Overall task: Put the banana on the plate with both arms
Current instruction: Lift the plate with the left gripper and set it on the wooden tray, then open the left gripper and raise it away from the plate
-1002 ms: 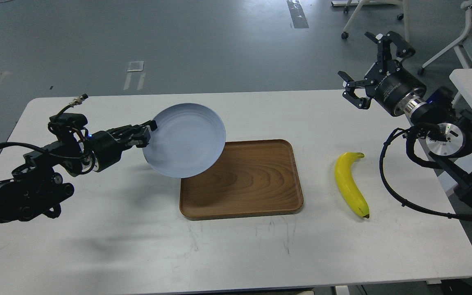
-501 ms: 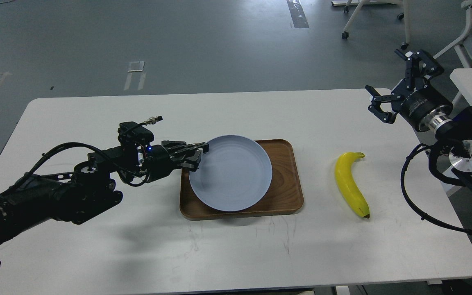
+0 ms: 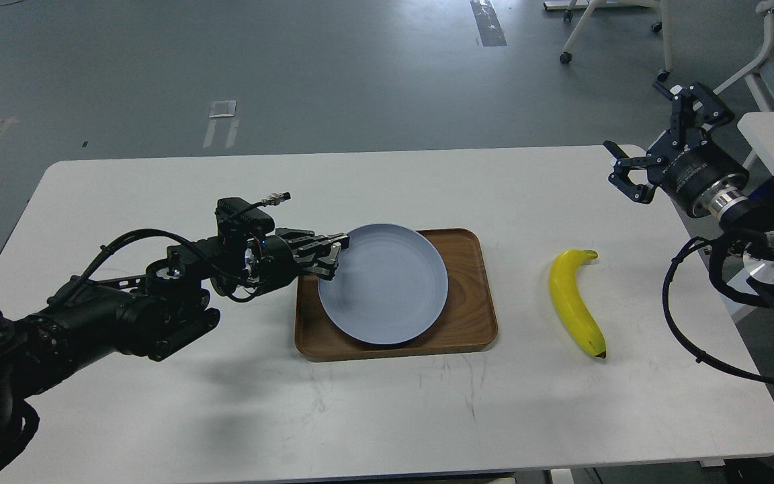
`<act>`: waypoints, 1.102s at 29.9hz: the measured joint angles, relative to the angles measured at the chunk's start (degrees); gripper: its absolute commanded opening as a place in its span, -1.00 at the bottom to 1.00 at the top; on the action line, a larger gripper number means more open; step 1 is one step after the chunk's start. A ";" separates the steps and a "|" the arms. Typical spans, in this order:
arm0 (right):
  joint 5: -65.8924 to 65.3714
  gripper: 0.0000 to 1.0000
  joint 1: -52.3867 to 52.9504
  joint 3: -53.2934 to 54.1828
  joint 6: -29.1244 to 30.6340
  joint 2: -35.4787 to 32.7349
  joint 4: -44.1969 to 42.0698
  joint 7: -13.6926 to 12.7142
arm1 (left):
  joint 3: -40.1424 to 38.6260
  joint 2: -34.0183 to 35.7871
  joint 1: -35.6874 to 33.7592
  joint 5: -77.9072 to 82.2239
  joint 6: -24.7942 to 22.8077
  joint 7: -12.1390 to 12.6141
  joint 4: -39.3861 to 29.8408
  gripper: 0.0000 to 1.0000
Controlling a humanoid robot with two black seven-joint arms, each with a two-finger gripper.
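While left pincer (image 3: 334,254) grips plate (image 3: 387,286); banana (image 3: 574,302) on table (image 3: 427,403)

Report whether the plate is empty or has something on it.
Empty. The plate shows only its bare blue-grey face as it lies in the wooden tray; the banana lies on the table to the tray's right.

A single head view is looking forward and down from the robot's own head, taking in nearly the whole white surface (image 3: 387,417) at middling range, with grey floor and chair legs lying beyond its far edge. The left arm is entering from the left edge, the right arm from the right. The camera's height is probably moderate.
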 measured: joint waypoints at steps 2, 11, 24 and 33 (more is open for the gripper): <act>0.00 1.00 0.00 0.00 0.03 0.00 0.00 0.05 | 0.04 -0.39 0.07 0.00 0.00 -0.01 0.33 -0.52; -0.08 1.00 0.00 0.00 -0.19 0.00 -0.32 0.05 | 0.04 -0.75 0.52 -0.79 0.48 -0.01 0.84 0.94; -0.47 1.00 0.47 0.24 0.24 -1.73 0.10 0.39 | -1.39 -1.23 -8.40 -28.70 -0.23 0.00 0.49 0.95; -8.67 1.00 1.55 -0.52 0.33 -3.99 0.85 0.41 | -9.49 -0.96 -19.70 -61.87 -20.01 0.51 0.38 0.96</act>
